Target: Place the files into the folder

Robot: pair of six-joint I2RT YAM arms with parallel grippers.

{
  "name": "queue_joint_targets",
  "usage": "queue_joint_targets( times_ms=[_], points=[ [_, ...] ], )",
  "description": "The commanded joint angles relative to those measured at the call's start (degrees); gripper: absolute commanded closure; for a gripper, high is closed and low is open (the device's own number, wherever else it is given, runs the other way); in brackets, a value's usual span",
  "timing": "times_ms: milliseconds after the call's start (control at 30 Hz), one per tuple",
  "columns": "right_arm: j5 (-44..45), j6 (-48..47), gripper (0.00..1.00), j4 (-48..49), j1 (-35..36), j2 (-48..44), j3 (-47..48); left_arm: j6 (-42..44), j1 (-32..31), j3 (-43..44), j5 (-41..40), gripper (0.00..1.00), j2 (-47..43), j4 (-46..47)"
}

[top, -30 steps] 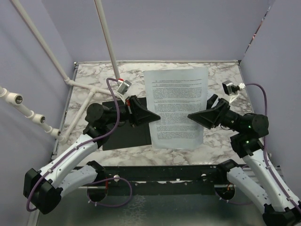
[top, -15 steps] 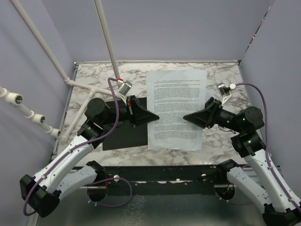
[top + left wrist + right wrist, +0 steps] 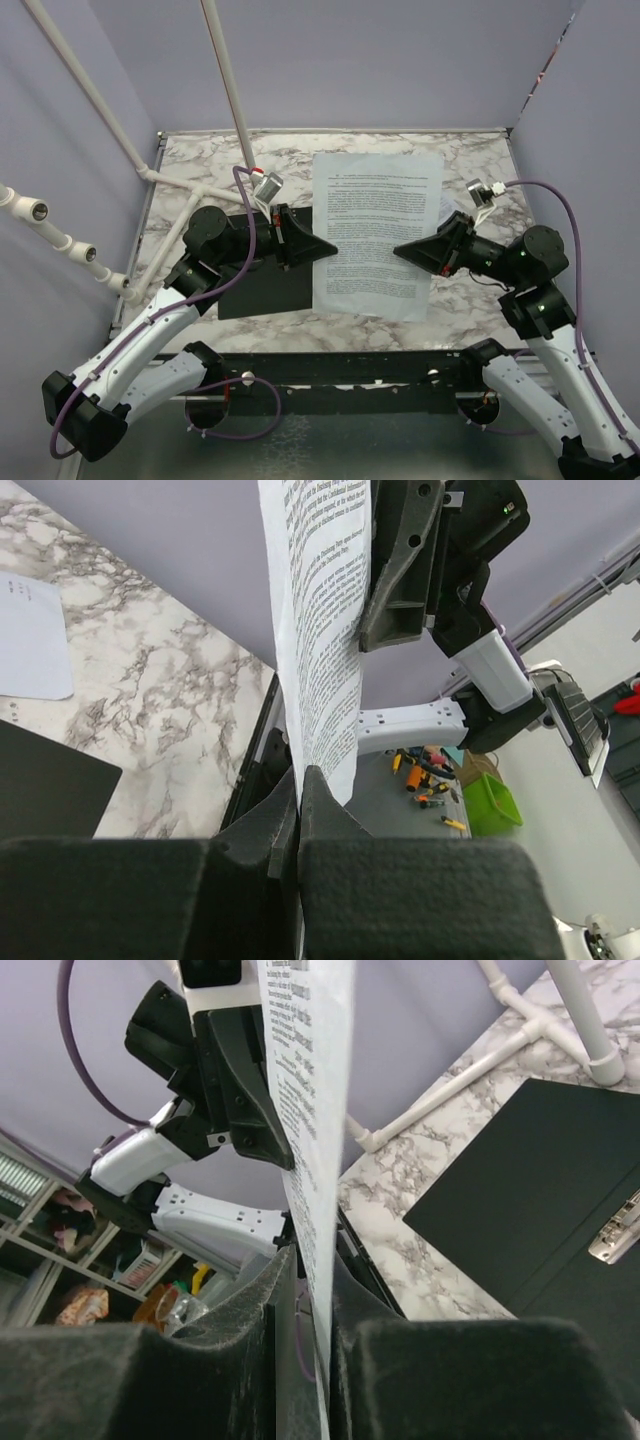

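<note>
Top view. The files, thin white paper sheets printed with lines of black text (image 3: 375, 230), are held up off the marble-patterned counter (image 3: 190, 165), printed face towards the overhead camera. We see them stretched between the two hands.

Left hand (image 3: 328, 247): at the sheets' 9 o'clock edge. In its wrist view the fingers (image 3: 325, 820) are pressed fully together with the paper's edge pinched between them.

Right hand (image 3: 403, 250): at the sheets' 3 o'clock edge. In its wrist view the paper runs down between the two fingers (image 3: 355, 1305), which stand close on either side. A thin dark gap shows on one side. We cannot tell whether they have actually clamped.

Container: the flat rectangular folder (image 3: 262, 288) lies open on the counter at 9 o'clock from the sheets, under the left arm, black inside face up. The silver metal clip (image 3: 615, 1228) shows on that inner face in the right wrist view. The files are not yet in it; from above, their 9 o'clock edge only overlaps the folder's near side.

A separate white scrap of paper (image 3: 446, 207) lies on the counter at the sheets' 2 o'clock.
</note>
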Motion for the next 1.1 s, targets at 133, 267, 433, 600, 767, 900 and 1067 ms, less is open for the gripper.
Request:
queue_joint_targets(
  times_ms=[133,267,433,600,767,900,1067],
  points=[
    [0.99,-0.85,1.0,-1.24,0.43,1.29,-0.31,-0.02,0.4,-0.36,-2.19,1.0,0.27,1.33],
    [3.74,-1.31,1.0,-2.3,0.4,1.99,-0.12,0.69,0.48,-0.27,-6.65,0.91,0.64,-1.34],
    [9.48,-5.29,1.0,-8.19,0.33,5.58,3.05,5.05,0.48,1.52,-17.73,0.5,0.8,-11.23],
    [14.87,-9.68,1.0,-16.01,0.34,10.99,7.77,7.01,0.56,3.0,-31.61,0.18,-0.06,-19.36],
    [17.49,-11.42,1.0,-19.15,0.36,15.81,9.82,8.05,0.56,3.92,-45.41,0.01,0.61,-25.9],
    [18.45,-11.48,1.0,-20.03,0.37,20.21,10.72,7.44,0.57,3.45,-50.76,0.01,3.38,-28.82],
    [19.12,-11.35,1.0,-18.9,0.35,25.46,11.03,6.17,0.57,2.04,-54.58,0.01,7.93,-29.35]
  ],
)
